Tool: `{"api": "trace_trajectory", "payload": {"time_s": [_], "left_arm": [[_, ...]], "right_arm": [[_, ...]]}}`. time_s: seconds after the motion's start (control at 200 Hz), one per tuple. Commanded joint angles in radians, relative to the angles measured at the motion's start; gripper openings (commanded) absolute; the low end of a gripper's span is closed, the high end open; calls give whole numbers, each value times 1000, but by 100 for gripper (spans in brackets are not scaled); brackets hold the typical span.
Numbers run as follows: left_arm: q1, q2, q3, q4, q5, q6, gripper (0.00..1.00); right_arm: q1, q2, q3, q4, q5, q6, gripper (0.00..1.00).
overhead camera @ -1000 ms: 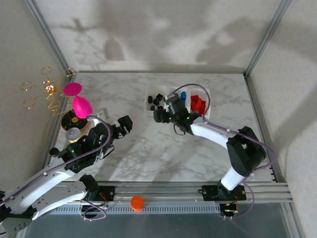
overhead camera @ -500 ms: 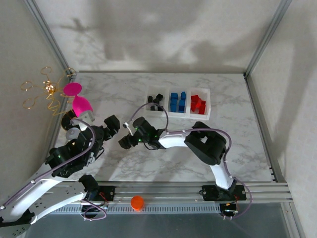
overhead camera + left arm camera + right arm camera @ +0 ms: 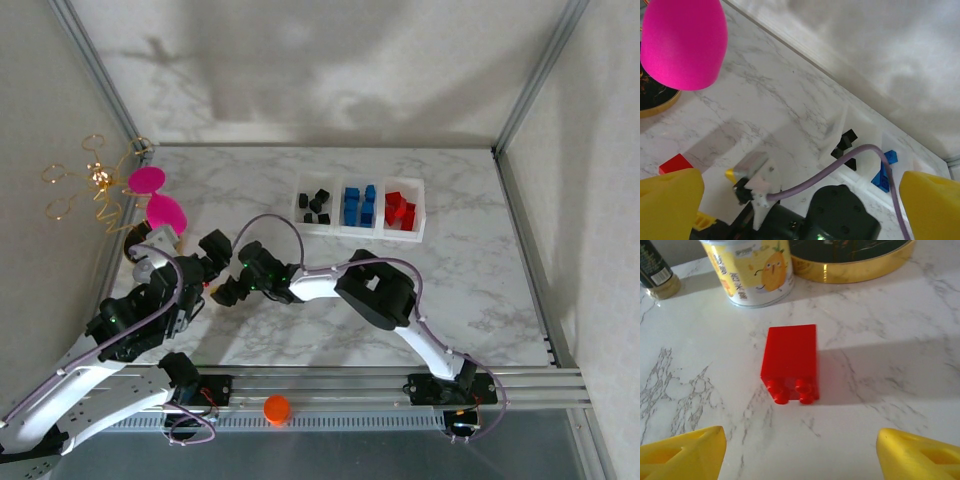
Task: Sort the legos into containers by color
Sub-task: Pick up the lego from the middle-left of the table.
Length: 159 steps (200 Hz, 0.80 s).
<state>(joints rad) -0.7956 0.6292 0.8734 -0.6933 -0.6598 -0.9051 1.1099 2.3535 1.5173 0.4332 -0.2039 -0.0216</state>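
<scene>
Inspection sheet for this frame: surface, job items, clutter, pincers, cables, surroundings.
Surface: marble table, nothing spilled.
Job's things: three containers side by side, legos sorted black, blue, red; one red lego loose on the table, lying on its side.
Clutter: pink ornament, pineapple-label can, gold-rimmed dish, orange cap.
Grippers: left pincer open, empty; right pincer open, red lego ahead, untouched.
Cables: purple cable arching from the right wrist.
Surroundings: pale walls, metal frame post.
</scene>
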Motion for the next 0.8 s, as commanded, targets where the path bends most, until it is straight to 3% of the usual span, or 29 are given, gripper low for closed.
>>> {"api": "trace_trajectory", "payload": {"time_s": [0.0,0.35,0.531,0.791], "left_arm": [[12,4,3,-24,-44,-16,100],[12,6,1,-28,-48,-31,100],[13,15,21,-62,-59,-38,100],[14,38,63,-115,-59,-60,100]], "right_arm": [[24,39,64,11,-7,-51,80],[31,207,320,-137,53,-80,77],[31,253,403,-183,39,-81,68],[31,241,411,-203,41,-77,42]]}}
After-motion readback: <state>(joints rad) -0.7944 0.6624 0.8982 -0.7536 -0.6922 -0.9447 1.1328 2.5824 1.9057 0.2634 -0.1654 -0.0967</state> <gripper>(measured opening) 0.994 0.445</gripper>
